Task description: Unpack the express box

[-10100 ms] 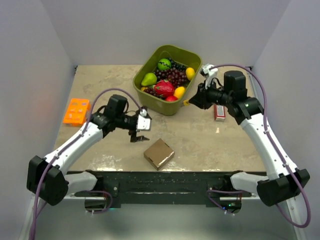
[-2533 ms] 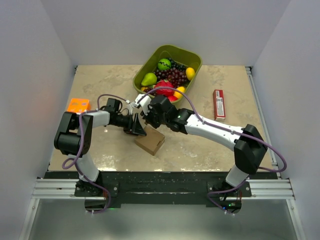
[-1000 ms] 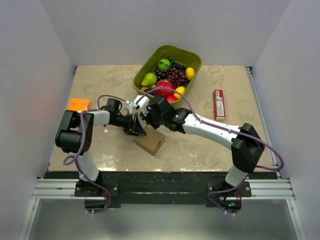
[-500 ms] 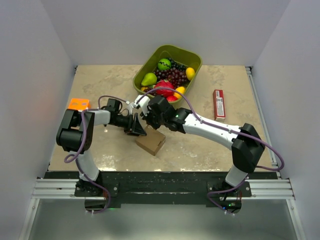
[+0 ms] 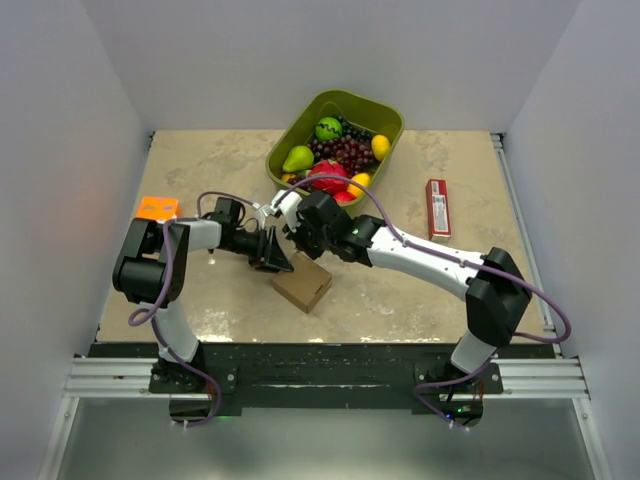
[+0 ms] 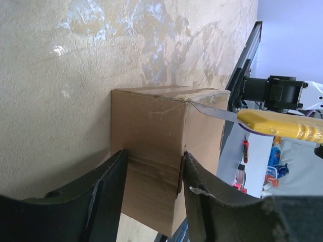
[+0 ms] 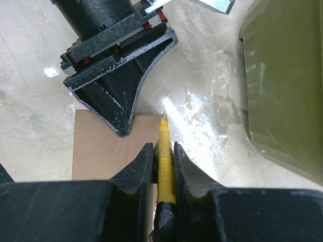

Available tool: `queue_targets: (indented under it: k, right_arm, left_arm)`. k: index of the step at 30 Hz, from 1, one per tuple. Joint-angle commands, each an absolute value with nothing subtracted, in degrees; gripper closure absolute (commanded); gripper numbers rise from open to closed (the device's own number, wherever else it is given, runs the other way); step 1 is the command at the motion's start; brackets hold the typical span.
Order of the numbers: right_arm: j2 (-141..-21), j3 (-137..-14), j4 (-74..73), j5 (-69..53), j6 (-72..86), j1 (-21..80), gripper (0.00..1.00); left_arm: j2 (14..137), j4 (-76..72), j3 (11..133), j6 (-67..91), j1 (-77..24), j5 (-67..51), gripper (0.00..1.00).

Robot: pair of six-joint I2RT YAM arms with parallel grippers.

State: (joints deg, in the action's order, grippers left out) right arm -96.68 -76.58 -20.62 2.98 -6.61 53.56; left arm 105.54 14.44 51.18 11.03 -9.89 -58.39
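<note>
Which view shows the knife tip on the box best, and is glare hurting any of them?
Left wrist view: knife blade crisp against the box, background beyond it out of focus. Right wrist view: bright glare on the table beside the blade tip nearly swallows it. Top view: even light, blade too small to see.

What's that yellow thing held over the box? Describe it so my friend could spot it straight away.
Find the green tub of fruit at the back of the table; just in front sits a small brown cardboard box. At its top corner the right gripper pinches a yellow-handled knife with a thin metal blade. Unlike the round yellow fruit, it is long, slim and bladed.
</note>
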Motion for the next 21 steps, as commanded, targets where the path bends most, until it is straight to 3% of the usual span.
queue_targets:
  k: [1,11,21]
  right_arm:
    - [-94.92,-74.71,-34.98,4.39,-3.08,53.53,1.0]
    - [-96.85,-75.76,-34.19,4.83,-1.32,53.61,1.0]
    - [-101.07,-80.16,-33.31,6.33,-2.55,53.61,1.0]
  left_arm:
    - [108.02,14.85,50.45,10.37,-9.58,-45.88,0.75]
    - [107.49,12.13,50.19,15.29,-9.67,-49.39,1.0]
    - [96.87,13.01,47.47,18.98,-6.86,-41.66,1.0]
